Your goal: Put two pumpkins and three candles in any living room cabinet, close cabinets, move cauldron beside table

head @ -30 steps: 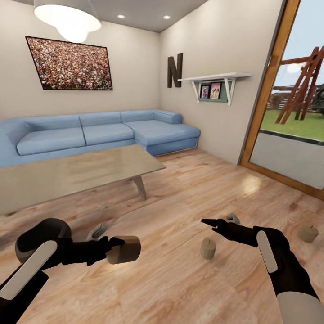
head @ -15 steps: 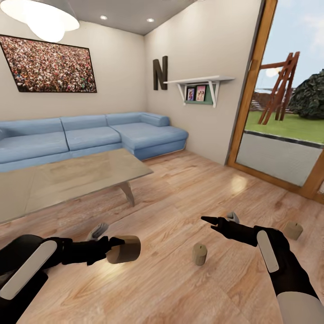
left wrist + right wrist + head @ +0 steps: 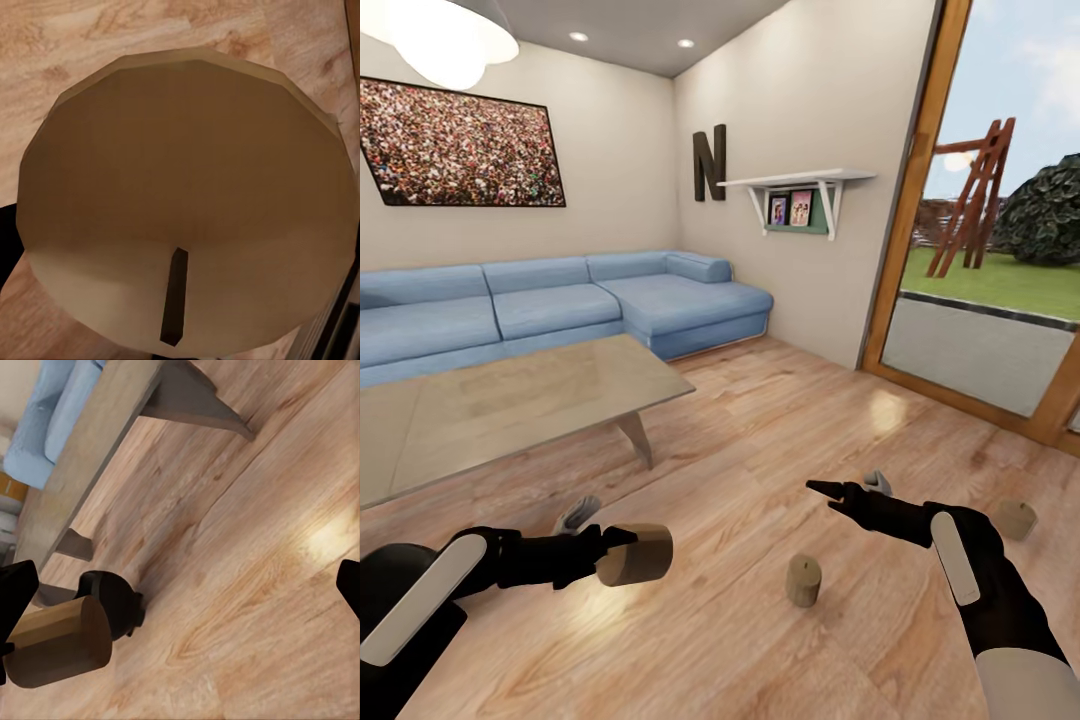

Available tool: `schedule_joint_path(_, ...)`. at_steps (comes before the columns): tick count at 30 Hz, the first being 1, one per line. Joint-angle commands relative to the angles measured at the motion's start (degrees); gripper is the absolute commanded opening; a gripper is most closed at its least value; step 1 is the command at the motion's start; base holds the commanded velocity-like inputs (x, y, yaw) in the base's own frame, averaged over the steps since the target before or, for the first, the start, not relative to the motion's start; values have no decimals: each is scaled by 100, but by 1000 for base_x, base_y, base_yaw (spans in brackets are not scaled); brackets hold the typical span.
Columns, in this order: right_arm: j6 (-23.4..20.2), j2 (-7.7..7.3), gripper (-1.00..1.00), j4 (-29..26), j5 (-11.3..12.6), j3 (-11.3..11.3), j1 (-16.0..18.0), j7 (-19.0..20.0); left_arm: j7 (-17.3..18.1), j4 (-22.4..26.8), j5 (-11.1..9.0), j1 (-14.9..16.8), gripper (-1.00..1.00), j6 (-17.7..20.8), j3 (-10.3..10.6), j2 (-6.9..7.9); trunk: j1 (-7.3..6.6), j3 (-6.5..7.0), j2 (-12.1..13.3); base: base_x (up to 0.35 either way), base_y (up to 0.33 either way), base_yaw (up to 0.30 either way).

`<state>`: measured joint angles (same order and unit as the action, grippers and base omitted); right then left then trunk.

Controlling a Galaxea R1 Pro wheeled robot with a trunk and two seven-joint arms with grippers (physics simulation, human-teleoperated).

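The left gripper [image 3: 610, 548] pinches a stubby tan cylindrical candle [image 3: 635, 554] lying sideways, long axis pointing right. The right gripper [image 3: 847, 489] is spread above the floor. A second tan candle [image 3: 803, 580] stands upright near the middle, a third [image 3: 1015, 520] far right.

bright, even daylight enters through the tall wood-framed glass door [image 3: 1000, 250]; a white dome ceiling lamp [image 3: 445, 35] glows, soft glare patches mark the light wood-plank floor [image 3: 880, 410], renders slightly soft.

head: high, looks forward-down across room
left wrist: pressed close on held candle [image 3: 187, 202]
right wrist: low, shares that candle, table [image 3: 112, 427]
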<state>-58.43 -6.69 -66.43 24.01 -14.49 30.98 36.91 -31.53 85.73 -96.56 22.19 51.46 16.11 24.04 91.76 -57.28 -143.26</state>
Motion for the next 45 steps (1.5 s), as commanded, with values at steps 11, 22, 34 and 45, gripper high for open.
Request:
schedule_joint_path(11,-28,6,100,-9,-28,-4,4,10,-54,5,-56,5,-100,-4,6,4,0,-6,-2,115,-79,0)
schedule_joint_path(22,-28,2,100,-2,-28,-10,4,0,-62,5,-56,5,-100,-4,8,-5,0,-6,-2,96,-258,140)
schedule_joint_path(34,-28,3,100,5,-34,-9,4,0,-60,5,-48,5,-100,-4,8,-5,0,16,-2,169,-221,106)
schedule_joint_path(45,-10,12,100,14,-60,-1,4,-73,-54,3,-64,5,-100,-1,3,3,0,17,-2,145,-184,7)
